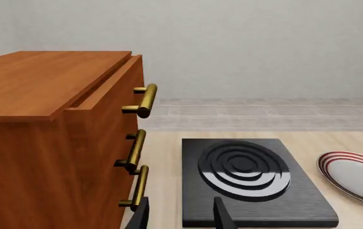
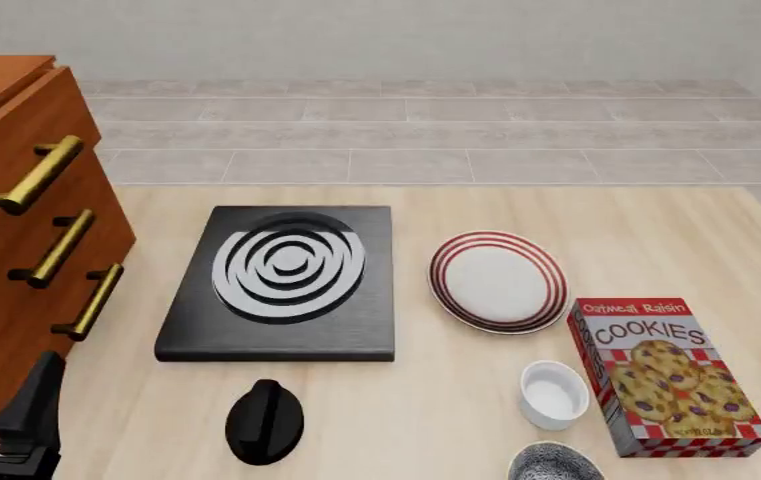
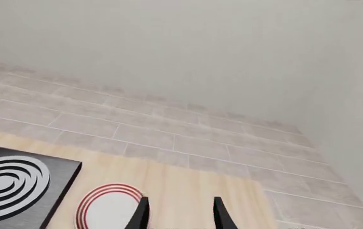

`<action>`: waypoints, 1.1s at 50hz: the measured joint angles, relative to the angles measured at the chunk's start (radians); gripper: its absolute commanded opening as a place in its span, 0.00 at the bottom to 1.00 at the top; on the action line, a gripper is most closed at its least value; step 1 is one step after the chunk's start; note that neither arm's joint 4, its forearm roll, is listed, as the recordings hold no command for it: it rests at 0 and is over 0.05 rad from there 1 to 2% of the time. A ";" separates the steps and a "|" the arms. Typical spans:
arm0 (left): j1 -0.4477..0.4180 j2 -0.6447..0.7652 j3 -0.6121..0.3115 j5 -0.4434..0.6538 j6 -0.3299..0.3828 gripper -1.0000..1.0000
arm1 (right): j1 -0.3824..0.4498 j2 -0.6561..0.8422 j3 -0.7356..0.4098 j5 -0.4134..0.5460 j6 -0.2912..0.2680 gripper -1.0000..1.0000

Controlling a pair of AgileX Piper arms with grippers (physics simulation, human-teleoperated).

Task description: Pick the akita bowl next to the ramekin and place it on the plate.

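While the pale wooden tabletop (image 2: 420, 215) carries every dish, the small speckled grey akita bowl (image 2: 555, 464) sits at its near edge, cut off by the bottom of the front view, with only its pale rim and part of its mottled inside showing. Just beyond it, close beside but apart, stands the small plain white ramekin (image 2: 554, 393), upright. The round white plate with red concentric rings (image 2: 498, 281) lies farther back, past the ramekin, flat on the wood. Right of the ramekin and almost touching it lies a red box of oatmeal raisin cookies (image 2: 663, 376). Left of the plate rests the black square stove with white rings (image 2: 284, 281), and nearer than the stove sits a solid black rounded object (image 2: 265, 421). A brown wooden cabinet with brass handles (image 2: 13, 230) fills the far left.

The left claw (image 1: 180, 214) shows two dark fingers spread apart, with nothing between them, pointing toward the stove and cabinet; a dark part of its arm appears at the lower left of the front view. The right claw (image 3: 180, 212) likewise has its fingers parted and bare, held above the tabletop and looking over the plate toward the tiled floor (image 3: 188, 138) and wall.
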 measured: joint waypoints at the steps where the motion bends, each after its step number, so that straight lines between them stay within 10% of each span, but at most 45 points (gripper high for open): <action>1: 0.000 0.000 0.000 0.000 0.000 1.00 | 0.001 0.003 -0.006 0.006 -0.005 1.00; 27: 0.000 0.000 0.000 0.000 0.000 1.00 | 0.058 0.106 -0.123 0.166 -0.036 1.00; 55: 0.000 0.000 0.000 0.000 0.000 1.00 | 0.144 0.192 -0.164 0.283 0.143 1.00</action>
